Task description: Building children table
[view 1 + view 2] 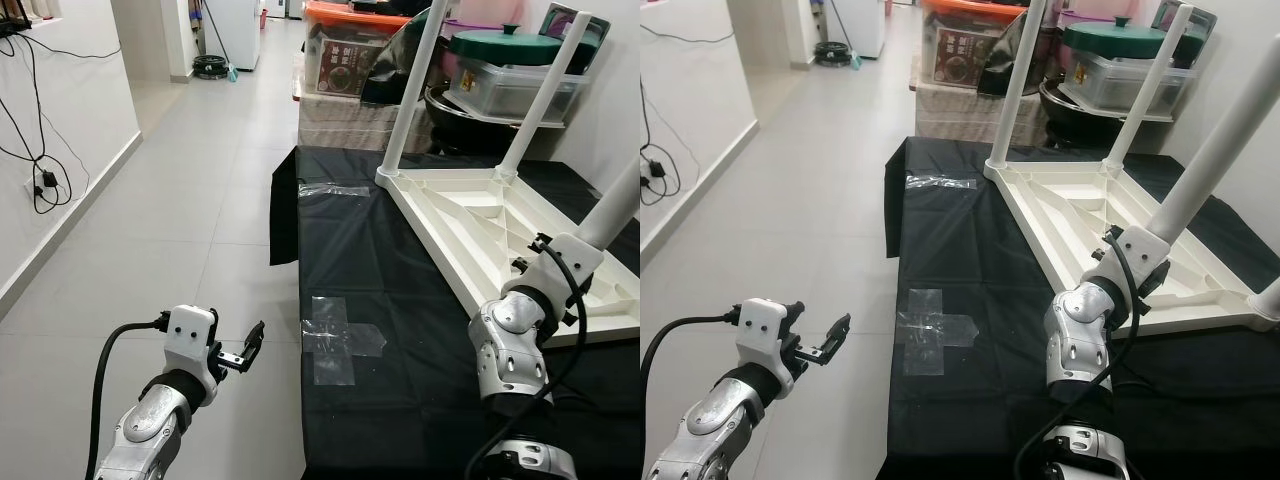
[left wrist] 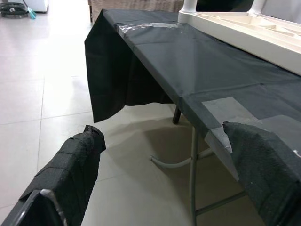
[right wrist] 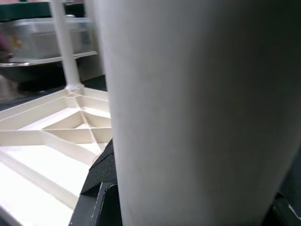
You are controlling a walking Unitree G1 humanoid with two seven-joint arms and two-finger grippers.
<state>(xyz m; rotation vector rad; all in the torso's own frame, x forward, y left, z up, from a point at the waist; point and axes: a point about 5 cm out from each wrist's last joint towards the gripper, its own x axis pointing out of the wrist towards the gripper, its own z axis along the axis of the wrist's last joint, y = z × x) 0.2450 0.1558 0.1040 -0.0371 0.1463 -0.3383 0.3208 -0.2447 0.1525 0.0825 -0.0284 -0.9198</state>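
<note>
Two grippers appear. The right gripper (image 1: 1140,262), right of centre in the right eye view, has its black fingers closed around a white cylindrical plastic table leg (image 1: 1210,165) near its base, the leg passing between them in the right wrist view. That leg rises from the upturned white plastic children's tabletop (image 1: 470,215), whose ribbed underside faces up on the black cloth-covered folding table (image 1: 400,330) in the right half of the frame. Two further white legs (image 1: 415,85) stand at its far corners. The left gripper (image 1: 243,352), lower left, hovers over the pale tiled floor (image 1: 180,230) with fingers apart and empty. By judgement, the hollow moulded parts are light, stiff and smooth, so somewhat slippery; a hold low on the leg, near its socket, gives the most control.
</note>
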